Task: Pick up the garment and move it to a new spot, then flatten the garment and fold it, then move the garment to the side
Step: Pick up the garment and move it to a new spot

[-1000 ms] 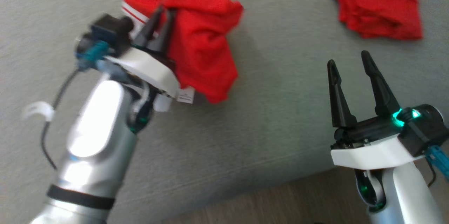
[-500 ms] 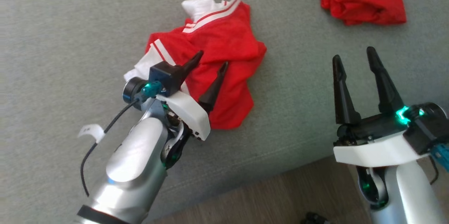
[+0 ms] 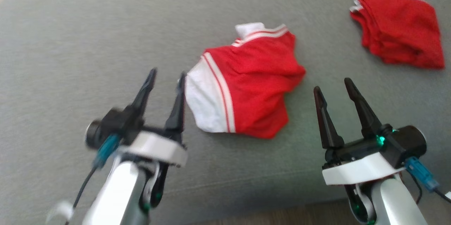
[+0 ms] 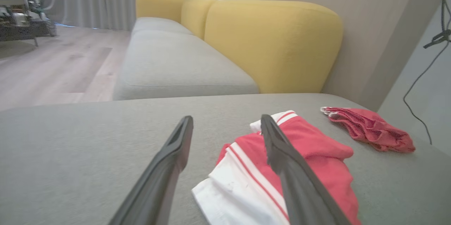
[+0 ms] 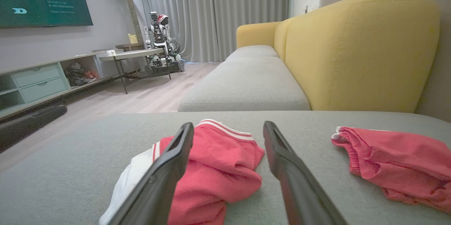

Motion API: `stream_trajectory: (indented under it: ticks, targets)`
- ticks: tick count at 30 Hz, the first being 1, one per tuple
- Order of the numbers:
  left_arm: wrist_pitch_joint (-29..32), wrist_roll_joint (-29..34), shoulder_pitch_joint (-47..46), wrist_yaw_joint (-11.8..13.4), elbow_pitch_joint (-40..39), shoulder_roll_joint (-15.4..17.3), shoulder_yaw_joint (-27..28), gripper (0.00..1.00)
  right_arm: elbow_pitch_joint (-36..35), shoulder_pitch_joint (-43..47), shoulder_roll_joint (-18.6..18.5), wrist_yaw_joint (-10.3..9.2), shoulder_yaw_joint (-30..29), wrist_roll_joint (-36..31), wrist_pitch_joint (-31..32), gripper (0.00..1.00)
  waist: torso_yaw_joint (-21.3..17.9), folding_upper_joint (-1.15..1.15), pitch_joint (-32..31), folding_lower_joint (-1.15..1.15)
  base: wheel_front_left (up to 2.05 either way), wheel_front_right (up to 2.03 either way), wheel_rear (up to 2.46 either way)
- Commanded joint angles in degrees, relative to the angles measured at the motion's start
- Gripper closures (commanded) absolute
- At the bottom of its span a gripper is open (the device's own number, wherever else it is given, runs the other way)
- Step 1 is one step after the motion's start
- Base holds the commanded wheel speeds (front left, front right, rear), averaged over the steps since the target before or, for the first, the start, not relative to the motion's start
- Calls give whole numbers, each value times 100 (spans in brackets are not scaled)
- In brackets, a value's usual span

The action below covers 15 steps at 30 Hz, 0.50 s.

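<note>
Lower left of the head view, here's the left gripper [image 3: 167, 73]: fingers spread apart, nothing between them, a touch blurred. Its right-hand fingertip sits just beside the white edge of the garment [image 3: 257, 84], and whether it touches can't be told. In the left wrist view, that finger crosses in front of the red cloth.

On to the middle of the frame. The garment lies crumpled on the grey cushion [image 3: 88, 24], mostly red, with a white panel on its left side and white-and-red striped trim at the top. Neither gripper has it.

Lower right, the right gripper [image 3: 332, 84] has its fingers apart too, empty, pointing up the frame over the cushion, near the garment's lower right corner but apart from it. In the right wrist view the garment lies ahead and left of those fingers.

Upper right, a second red cloth [image 3: 398, 31] lies in a folded heap, well apart from the garment. Along the bottom edge there's a strip of wooden floor [image 3: 282, 216].
</note>
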Motion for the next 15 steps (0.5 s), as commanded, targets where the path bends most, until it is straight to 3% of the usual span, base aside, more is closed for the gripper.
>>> stream_trajectory:
  ticks: [1, 8, 15]
  targets:
    - [-65, 83, 54, 77, -374, 49, 315, 0, -148, -19, 25, -2, 102, -17, 4, 0, 371, 0, -354, 0, 0, 0, 0]
    - [-66, 504, 1281, 205, -1062, -74, 789, 0, 80, 336, 25, -2, -17, -34, 4, 0, 751, 0, -805, 0, 0, 0, 0]
    - [-67, 838, 2113, 253, -1329, -220, 1190, 0, 89, 673, 25, -2, -161, -108, 4, 0, 842, 0, -947, 0, 0, 0, 0]
